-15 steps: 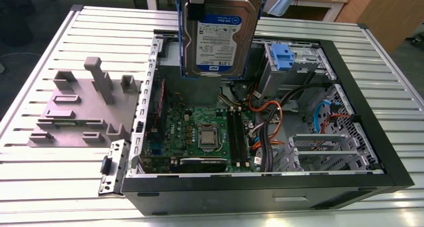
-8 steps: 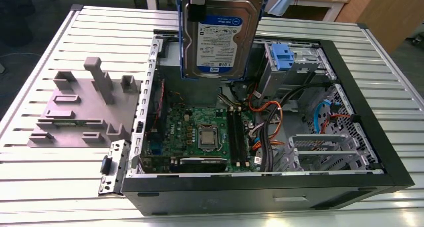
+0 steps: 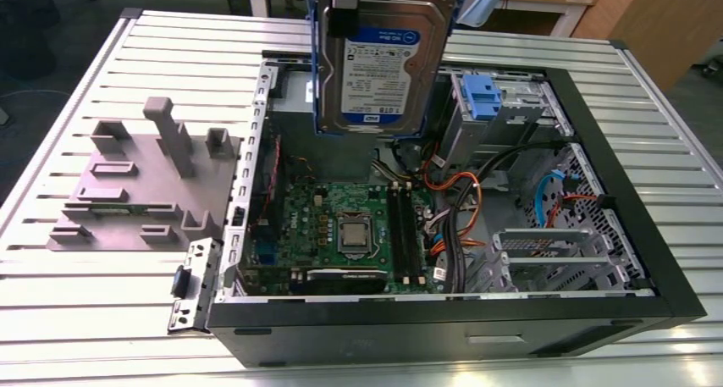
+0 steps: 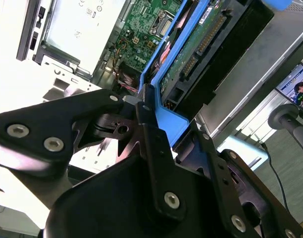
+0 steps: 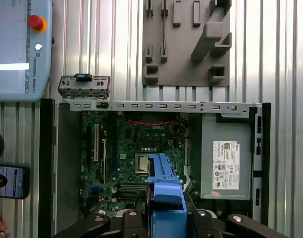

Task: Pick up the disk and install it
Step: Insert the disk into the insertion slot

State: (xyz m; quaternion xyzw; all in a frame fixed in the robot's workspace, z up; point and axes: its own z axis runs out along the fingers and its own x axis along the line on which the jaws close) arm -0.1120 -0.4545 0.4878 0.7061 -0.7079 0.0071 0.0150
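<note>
Gripper (image 4: 169,121) clamped on the blue side rails of the disk (image 3: 382,65), disk hanging upright at top centre of the exterior view, above the open computer case (image 3: 666,268), motherboard (image 3: 339,226) beneath, grey fixture plate (image 3: 124,201) at left.

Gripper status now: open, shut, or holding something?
Gripper: shut on the disk, holding it upright above the open computer case.

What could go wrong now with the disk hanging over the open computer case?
The jaws hold the disk by its blue rail end only; a slip would likely drop it onto the motherboard. Loose orange and black cables beside the drive cage could snag it.
</note>
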